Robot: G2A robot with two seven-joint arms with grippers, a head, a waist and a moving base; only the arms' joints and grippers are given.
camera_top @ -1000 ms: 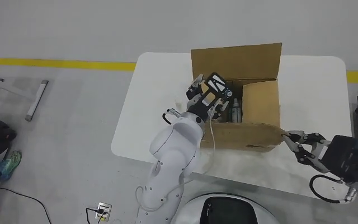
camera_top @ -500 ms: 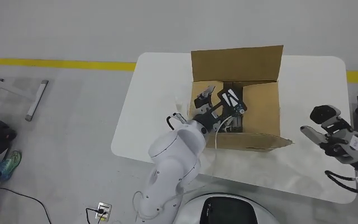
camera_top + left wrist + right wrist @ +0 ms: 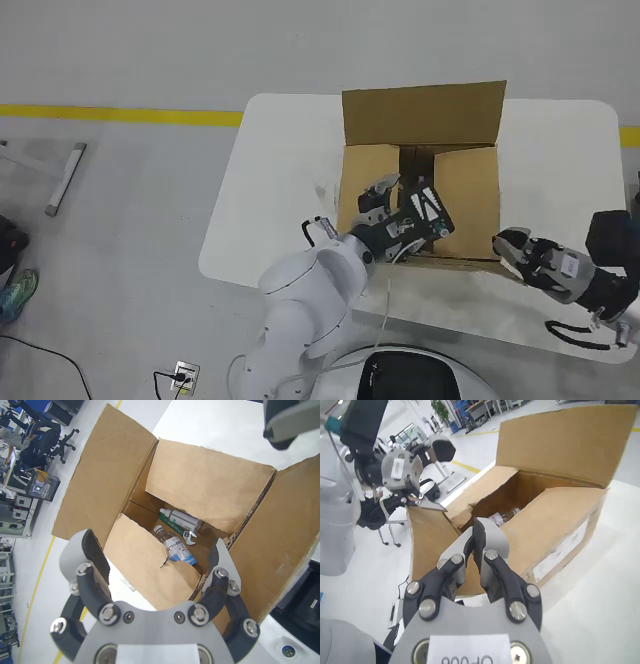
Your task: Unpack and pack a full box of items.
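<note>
The open cardboard box (image 3: 468, 190) stands on the white table (image 3: 280, 180). Inside lie a clear bottle with a blue label (image 3: 175, 547), a white spray bottle (image 3: 182, 518) and a small wrench (image 3: 190, 537) with a green handle. My left gripper (image 3: 157, 560) hangs open above the box's near left part (image 3: 405, 215), holding nothing. My right gripper (image 3: 476, 540) is shut at the right end of the box's near flap (image 3: 430, 540), which stands raised; it sits at the near right corner (image 3: 505, 243).
The far flap (image 3: 425, 112) stands upright and the side flaps (image 3: 465, 195) fold inward over the contents. Bare table lies left of the box (image 3: 270, 210) and right of it (image 3: 570, 170). The table's near edge is close behind the right arm.
My right gripper swung away to the right, then came back to the box's near right corner and closed; the near flap now stands up. My left gripper drifted toward the box's near side.
</note>
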